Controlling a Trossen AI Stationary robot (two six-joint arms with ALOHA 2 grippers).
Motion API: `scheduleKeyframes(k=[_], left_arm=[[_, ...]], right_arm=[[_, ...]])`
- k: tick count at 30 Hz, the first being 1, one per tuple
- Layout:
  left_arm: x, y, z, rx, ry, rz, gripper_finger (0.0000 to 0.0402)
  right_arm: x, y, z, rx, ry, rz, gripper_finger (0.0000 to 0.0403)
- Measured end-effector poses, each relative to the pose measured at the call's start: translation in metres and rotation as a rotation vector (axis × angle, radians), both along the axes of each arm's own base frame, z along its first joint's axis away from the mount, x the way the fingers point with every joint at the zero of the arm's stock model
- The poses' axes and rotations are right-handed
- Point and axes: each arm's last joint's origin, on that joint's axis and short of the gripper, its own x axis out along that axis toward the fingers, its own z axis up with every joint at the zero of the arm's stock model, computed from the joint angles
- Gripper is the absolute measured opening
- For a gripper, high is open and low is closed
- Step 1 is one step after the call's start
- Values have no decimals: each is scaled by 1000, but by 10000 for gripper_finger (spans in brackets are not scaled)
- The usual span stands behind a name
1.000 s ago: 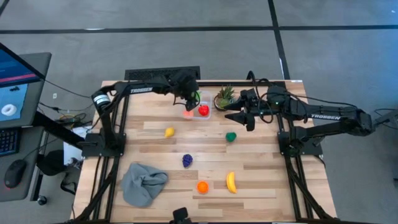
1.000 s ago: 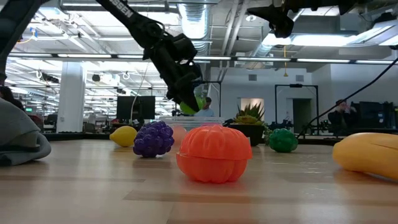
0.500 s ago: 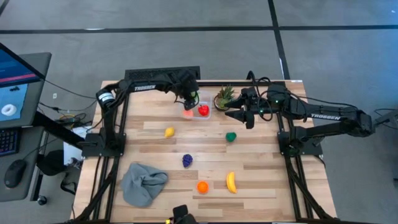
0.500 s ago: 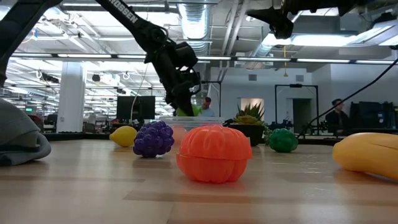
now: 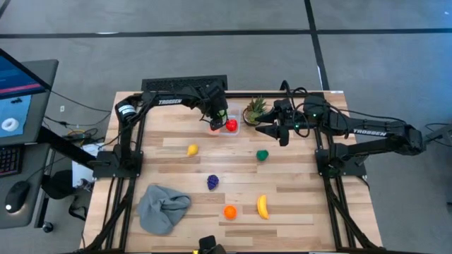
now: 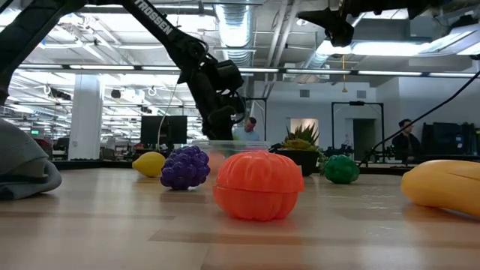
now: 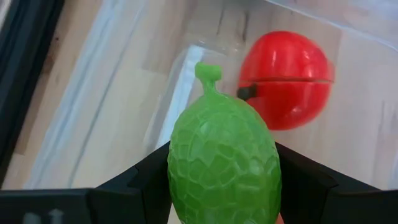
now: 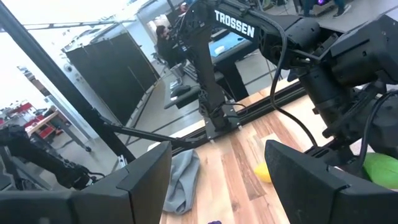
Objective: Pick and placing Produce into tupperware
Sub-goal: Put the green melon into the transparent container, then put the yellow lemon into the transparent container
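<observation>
My left gripper [image 5: 216,115] is shut on a green, netted fruit with a short stem [image 7: 224,163]. It hangs low over the clear tupperware [image 5: 224,127] at the middle of the table's far edge. A red round fruit [image 7: 286,78] lies on the tupperware's floor, just past the green one. In the low view the left gripper [image 6: 222,120] reaches down to the tupperware's rim [image 6: 225,144]. My right gripper [image 5: 260,127] is open and waits in the air right of the potted plant [image 5: 254,111]. My left gripper pinches the green fruit between its two fingers [image 7: 146,177], one on each flank of its wide body [image 7: 186,168]. The fingers come from above, pointing down. The fruit's stem end [image 7: 208,71] points away from the gripper, and it hangs above the tupperware's floor.
Toy produce lies on the wooden table: a lemon [image 5: 192,149], a green piece [image 5: 262,154], purple grapes [image 5: 212,182], an orange fruit [image 5: 229,212] and a banana [image 5: 263,206]. A grey cloth [image 5: 164,207] is bunched at the near left corner.
My left gripper has come down with the green fruit toward the tupperware, shifting slightly toward the table's right edge. In the low view the fruit has sunk from above the rim to behind the gripper and container.
</observation>
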Motion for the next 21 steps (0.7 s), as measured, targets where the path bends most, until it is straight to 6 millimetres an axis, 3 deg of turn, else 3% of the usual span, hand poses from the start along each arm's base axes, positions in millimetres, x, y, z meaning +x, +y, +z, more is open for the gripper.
scheduleKeyframes(k=[13, 21], left_arm=[[2, 0, 1, 7, -16, -3, 259], [2, 0, 1, 8, -16, -4, 262]], right_arm=[[0, 0, 0, 8, 3, -1, 281], [0, 0, -1, 9, 7, -1, 281]])
